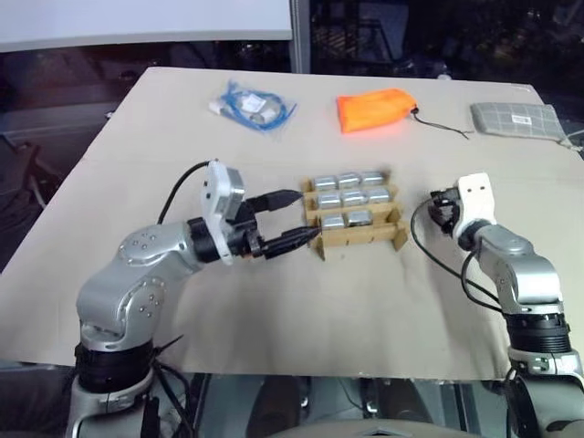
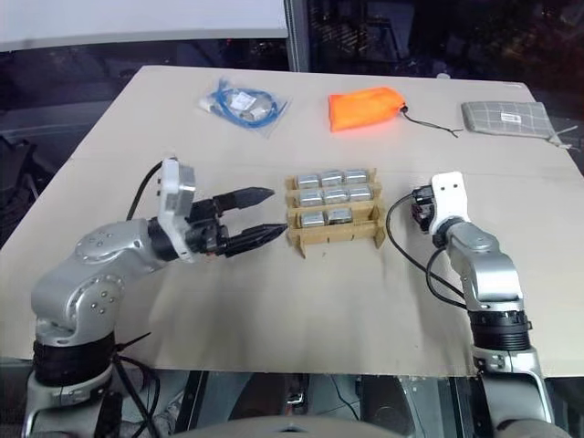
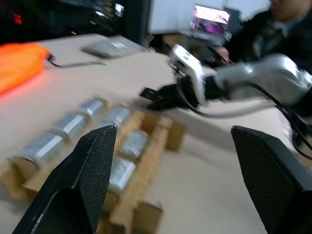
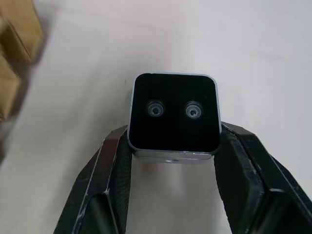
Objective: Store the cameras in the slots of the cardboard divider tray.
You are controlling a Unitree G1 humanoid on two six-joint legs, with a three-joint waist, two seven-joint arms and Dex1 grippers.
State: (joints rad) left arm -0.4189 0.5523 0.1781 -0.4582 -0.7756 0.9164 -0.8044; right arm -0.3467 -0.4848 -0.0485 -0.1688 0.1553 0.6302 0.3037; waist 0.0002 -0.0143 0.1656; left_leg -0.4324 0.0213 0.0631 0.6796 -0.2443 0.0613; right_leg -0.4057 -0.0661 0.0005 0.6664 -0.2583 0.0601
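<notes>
The cardboard divider tray (image 1: 361,239) sits mid-table with several silver-grey cameras (image 1: 354,196) in its slots; the front right slot looks empty. My left gripper (image 1: 306,213) is open at the tray's left end, its black fingers (image 3: 90,175) spread wide with nothing between them. To the right of the tray, my right gripper (image 1: 441,208) is shut on one camera (image 4: 173,112). Its black lens face points toward the wrist camera, and a finger (image 4: 109,165) presses on each side. Whether this camera rests on the table I cannot tell.
Along the table's far side lie a clear bag with a blue cable (image 1: 254,105), an orange fabric pouch (image 1: 374,109) and a grey patterned pouch (image 1: 516,119). A seated person (image 3: 278,19) is beyond the table's right edge. Bare tabletop lies in front of the tray.
</notes>
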